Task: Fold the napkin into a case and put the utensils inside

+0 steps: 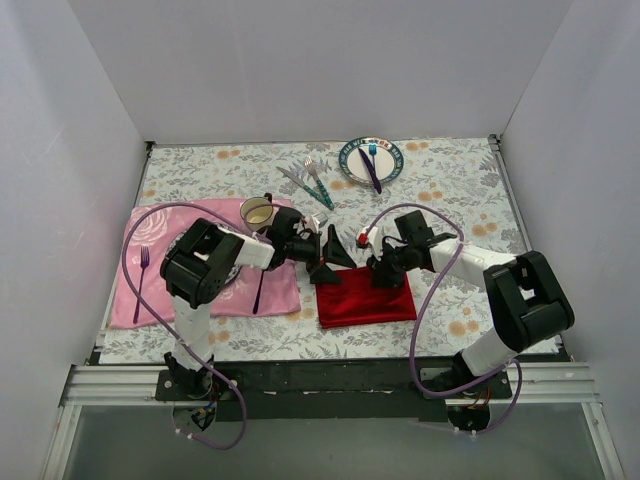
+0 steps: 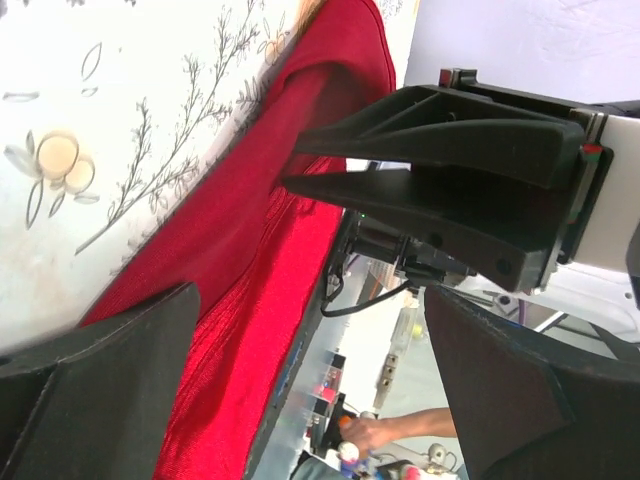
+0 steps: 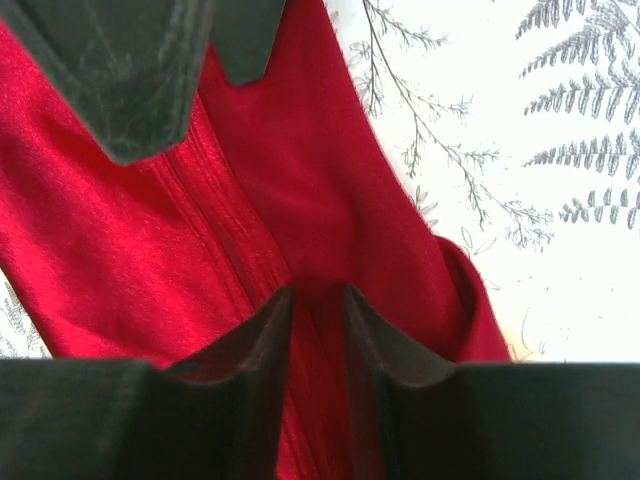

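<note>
The red napkin point(image 1: 365, 298) lies folded into a band on the flowered cloth in front of the arms, and also shows in the left wrist view point(image 2: 250, 230) and the right wrist view point(image 3: 120, 240). My left gripper point(image 1: 328, 257) point(image 2: 310, 300) hovers at the napkin's upper left corner, jaws wide open and holding nothing. At the upper right edge, my right gripper point(image 1: 385, 272) point(image 3: 318, 292) has its jaws a narrow gap apart, with a raised fold of the napkin between the tips. The utensils, a teal-handled fork point(image 1: 318, 180) and knife point(image 1: 298, 182), lie farther back on the table.
A pink placemat point(image 1: 150, 290) on the left carries a cup point(image 1: 257, 211), a purple fork point(image 1: 142, 283) and a purple spoon point(image 1: 259, 290). At the back, a rimmed plate point(image 1: 352, 163) holds a blue fork and a purple knife. White walls enclose the table.
</note>
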Tool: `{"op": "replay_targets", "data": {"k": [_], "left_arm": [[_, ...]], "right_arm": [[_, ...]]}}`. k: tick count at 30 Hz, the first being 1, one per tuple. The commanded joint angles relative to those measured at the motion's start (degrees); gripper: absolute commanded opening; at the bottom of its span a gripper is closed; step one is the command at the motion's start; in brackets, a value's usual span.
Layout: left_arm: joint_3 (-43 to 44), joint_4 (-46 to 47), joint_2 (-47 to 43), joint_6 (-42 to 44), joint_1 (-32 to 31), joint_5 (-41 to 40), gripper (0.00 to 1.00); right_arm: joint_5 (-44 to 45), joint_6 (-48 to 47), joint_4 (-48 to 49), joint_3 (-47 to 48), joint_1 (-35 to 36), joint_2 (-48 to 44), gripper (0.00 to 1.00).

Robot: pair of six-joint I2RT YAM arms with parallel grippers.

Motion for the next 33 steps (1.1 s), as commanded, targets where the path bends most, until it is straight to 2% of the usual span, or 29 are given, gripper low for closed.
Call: {"op": "replay_targets", "data": {"k": [1,3,5,9,16,20,27,30,33], "left_arm": [[1.21,-8.46,2.92,6.36,-0.68,-6.49,0.98],[1.3,-10.66,2.57,8.02,-0.6,-8.77,0.98],[0.95,-11.98,2.22,8.47,-0.6,-10.01,0.98],[1.12,-13.39,1.51,9.79,-0.68,-12.56,0.98],[2.0,-15.32,0.99,12.87,-0.68,-13.7,0.98],[1.57,-16.2,0.72,13.92,-0.77,-13.97,0.98],[0.33,-16.2,0.9,14.36,-0.68,-14.23,0.98],[0.51,-16.2,1.07,14.54,-0.68,-14.49,0.98],[0.51,-16.2,1.25,14.63,-0.68,-14.32,0.98]], "right_arm": [[2.53,3.0,-7.74,5.03,-0.8,-0.5,0.39],[-0.03,7.56,-10.11,8.2,-1.41,-2.52,0.45],[-2.76,11.16,-11.17,11.64,-2.12,-3.14,0.46],[-8.38,20.9,-11.97,12.53,-4.05,-1.65,0.47],[-18.75,36.55,-3.37,9.37,-6.78,3.96,0.49],[-21.74,41.05,2.52,6.56,-8.71,7.57,0.5],[-26.93,40.72,4.56,1.45,-11.17,13.55,0.49],[-29.65,36.87,1.93,2.41,-11.26,15.14,0.48],[-31.94,35.88,-2.03,5.48,-11.17,12.95,0.48]]}}
